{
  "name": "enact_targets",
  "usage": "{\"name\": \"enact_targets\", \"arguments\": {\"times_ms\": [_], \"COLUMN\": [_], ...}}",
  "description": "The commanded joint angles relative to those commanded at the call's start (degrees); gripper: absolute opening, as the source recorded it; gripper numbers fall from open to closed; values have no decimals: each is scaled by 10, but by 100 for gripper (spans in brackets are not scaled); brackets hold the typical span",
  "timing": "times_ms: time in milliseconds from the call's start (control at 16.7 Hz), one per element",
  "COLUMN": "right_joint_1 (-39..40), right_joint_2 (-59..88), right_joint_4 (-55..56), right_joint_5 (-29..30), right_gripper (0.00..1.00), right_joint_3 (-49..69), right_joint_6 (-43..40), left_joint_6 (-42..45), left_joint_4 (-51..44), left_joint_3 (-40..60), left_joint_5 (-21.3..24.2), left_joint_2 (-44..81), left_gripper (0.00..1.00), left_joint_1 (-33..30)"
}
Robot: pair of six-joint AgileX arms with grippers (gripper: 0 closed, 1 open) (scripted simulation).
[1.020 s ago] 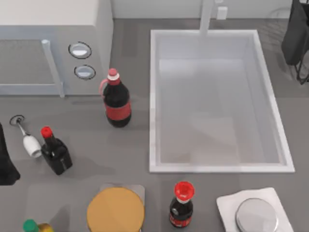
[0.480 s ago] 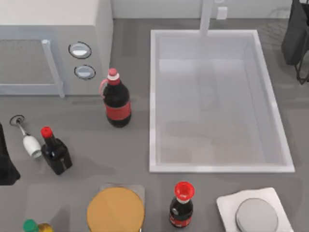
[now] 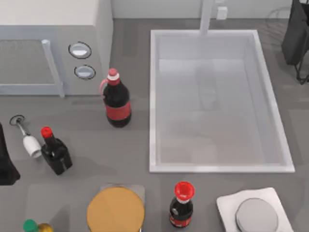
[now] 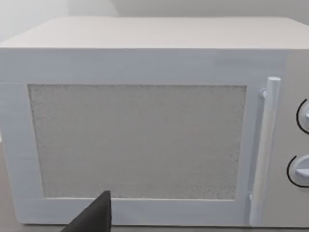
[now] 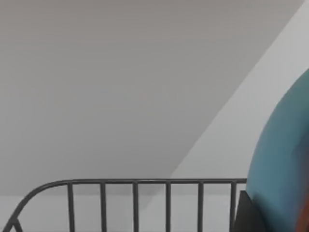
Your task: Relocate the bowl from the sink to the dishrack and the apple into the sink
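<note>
The AgileX robot's right arm [image 3: 295, 38] is out of sight in the top view. Its left arm [image 3: 7, 162] sits parked low at the table's left edge. In the left wrist view, one dark fingertip [image 4: 94, 216] of the left gripper juts up from the lower border.

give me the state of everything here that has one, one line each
sink: basin holds nothing
microwave: door shut
cola bottle beside the microwave: upright, capped
cola bottle in front of the sink: upright, red cap on
small dark bottle: upright, red cap on
wine glass: lying on its side
bowl: raised, tilted, beside the dishrack rail
</note>
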Motion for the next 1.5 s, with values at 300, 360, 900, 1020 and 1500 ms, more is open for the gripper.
{"name": "enact_targets", "arguments": {"times_ms": [300, 360, 900, 1020, 1500], "right_joint_1": [0, 0, 0, 0, 11], "right_joint_2": [0, 0, 0, 0, -55], "right_joint_4": [0, 0, 0, 0, -22], "right_joint_5": [0, 0, 0, 0, 8], "right_gripper": [53, 60, 100, 100, 100], "right_joint_3": [0, 0, 0, 0, -27], "right_joint_6": [0, 0, 0, 0, 2], "left_joint_6": [0, 0, 0, 0, 0], "left_joint_4": [0, 0, 0, 0, 0], "left_joint_3": [0, 0, 0, 0, 0], "left_joint_5": [0, 0, 0, 0, 0], "left_joint_2": [0, 0, 0, 0, 0], "left_gripper": [100, 100, 100, 100, 100], "left_joint_1": [0, 0, 0, 0, 0]}}
